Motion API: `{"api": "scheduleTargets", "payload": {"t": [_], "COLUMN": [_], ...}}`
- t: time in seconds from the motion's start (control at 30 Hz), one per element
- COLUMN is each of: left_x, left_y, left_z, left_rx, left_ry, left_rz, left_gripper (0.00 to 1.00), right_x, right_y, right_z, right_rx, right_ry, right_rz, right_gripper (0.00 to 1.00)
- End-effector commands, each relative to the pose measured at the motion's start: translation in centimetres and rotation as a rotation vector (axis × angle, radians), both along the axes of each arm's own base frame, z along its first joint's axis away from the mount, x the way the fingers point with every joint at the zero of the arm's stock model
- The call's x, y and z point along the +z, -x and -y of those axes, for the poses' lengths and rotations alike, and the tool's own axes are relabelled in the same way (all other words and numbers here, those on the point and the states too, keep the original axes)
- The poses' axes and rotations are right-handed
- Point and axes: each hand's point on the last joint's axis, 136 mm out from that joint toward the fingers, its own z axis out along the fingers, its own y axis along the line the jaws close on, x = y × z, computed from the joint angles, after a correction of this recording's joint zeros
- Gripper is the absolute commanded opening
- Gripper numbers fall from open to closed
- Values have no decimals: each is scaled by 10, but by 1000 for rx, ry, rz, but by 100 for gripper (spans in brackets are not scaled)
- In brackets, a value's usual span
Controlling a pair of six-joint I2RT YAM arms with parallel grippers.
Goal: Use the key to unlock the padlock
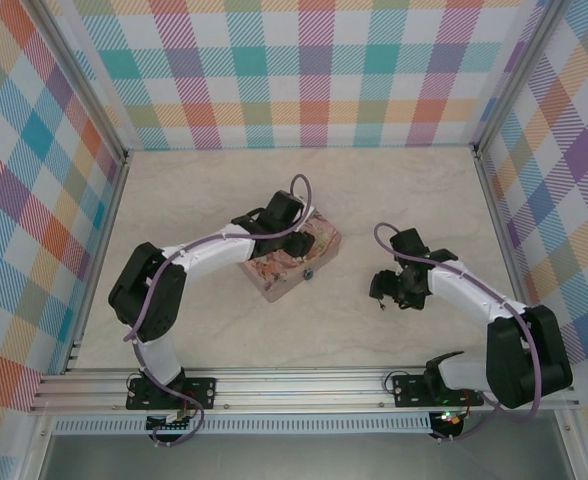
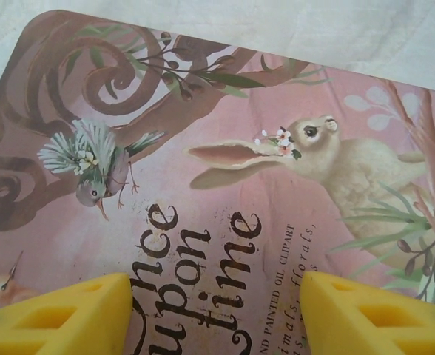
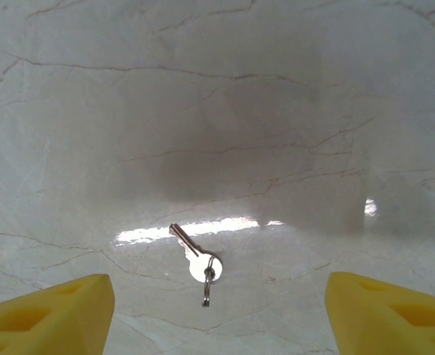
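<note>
On the table (image 3: 69, 111) under the right gripper (image 3: 217, 296): the key (image 3: 194, 255), lying flat, untouched. Right wrist view puts it between the two yellow fingers (image 3: 47, 314), slightly left of centre, just ahead of the tips. Jaws wide apart, nothing in them.

Key's long axis runs diagonal: blade points away and to the left, bow with its small ring (image 3: 206, 294) toward the wrist. So it's neither in line with the closing direction nor square to it. My read: the wrist wants a small turn before closing, or the fingers will shove the key round instead of pinching it. It's thin and flat on a glossy top, so I expect an awkward lift.

Top view: key (image 1: 383, 306) sits just below the right gripper (image 1: 389, 288), well apart from the tin (image 1: 274, 282). Right arm is clearly the nearer one.

Left gripper (image 2: 216, 285) hangs over the tin lid (image 2: 203, 185), fingers (image 2: 62, 314) spread, nothing between them. Can't tell whether the tips touch the lid. Probably there to steady the tin.

Padlock (image 1: 309, 272): tiny teal speck against the tin's near-right side, facing the right arm. Too small to read keyhole or shackle. Task looks early: key not yet picked up, lock not yet reached.
</note>
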Motion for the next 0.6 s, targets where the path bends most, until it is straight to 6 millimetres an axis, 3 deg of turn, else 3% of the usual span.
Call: {"api": "scheduleTargets", "payload": {"t": [0.0,0.27,0.57], "left_x": [-30,-12,60], "left_y": [-2,-22,-20], "left_z": [-18,-10,0], "left_rx": [-43,-85,-74], "left_ry": [-76,-11,143], "left_rz": [-71,-58,23], "left_gripper": [62,63,69], "right_x": [-6,-16,-26], "right_y": [11,13,13], "right_z": [-6,-14,-15], "right_rx": [-4,8,12], "right_ry": [-20,-17,12], "right_rz": [-59,-92,-113], "right_gripper": [68,47,33]}}
